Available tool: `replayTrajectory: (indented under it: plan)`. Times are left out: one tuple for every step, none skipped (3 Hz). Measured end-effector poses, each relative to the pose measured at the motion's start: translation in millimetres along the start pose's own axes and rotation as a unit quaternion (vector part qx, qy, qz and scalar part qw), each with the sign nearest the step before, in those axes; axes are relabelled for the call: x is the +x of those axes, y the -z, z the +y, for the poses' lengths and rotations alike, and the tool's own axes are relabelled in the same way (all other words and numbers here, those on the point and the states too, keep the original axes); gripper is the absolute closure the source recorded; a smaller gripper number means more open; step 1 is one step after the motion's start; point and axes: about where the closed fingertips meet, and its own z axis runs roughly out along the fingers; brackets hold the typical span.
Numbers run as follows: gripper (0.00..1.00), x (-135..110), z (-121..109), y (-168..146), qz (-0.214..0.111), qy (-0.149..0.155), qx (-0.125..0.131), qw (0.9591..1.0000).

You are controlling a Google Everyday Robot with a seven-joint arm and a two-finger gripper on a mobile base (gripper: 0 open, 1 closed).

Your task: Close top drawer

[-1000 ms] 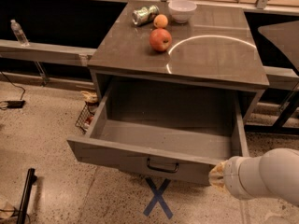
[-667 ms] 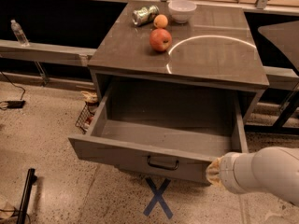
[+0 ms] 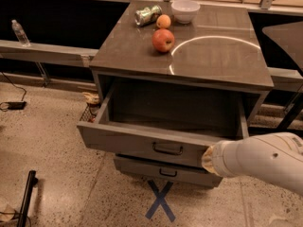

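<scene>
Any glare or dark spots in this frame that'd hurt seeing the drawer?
Camera view: a bright arc of glare curves across the cabinet top; the top drawer is deep in shadow inside, its front evenly lit; the gripper, at the front's right end, shows no glare.

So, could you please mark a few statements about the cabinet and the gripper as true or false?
1. The top drawer stands open. True.
2. The gripper is at the left end of the drawer's front. False: it is at the right end.
3. A red apple sits on the cabinet top. True.
4. The white bowl lies inside the drawer. False: it stands at the back of the cabinet top.
5. A blue tape X marks the floor in front of the cabinet. True.
</scene>
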Motion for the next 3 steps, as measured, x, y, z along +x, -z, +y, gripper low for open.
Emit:
replayTrajectory:
  plan:
    - [1.00,0.7,-27.8,-25.9,0.007,0.016,0.005,0.9998]
    - [1.00,6.9,-49.6,-47.2,0.020,0.031,0.006,0.9993]
    - [1.00,16.6,-70.4,-62.7,0.035,0.046,0.010,0.9983]
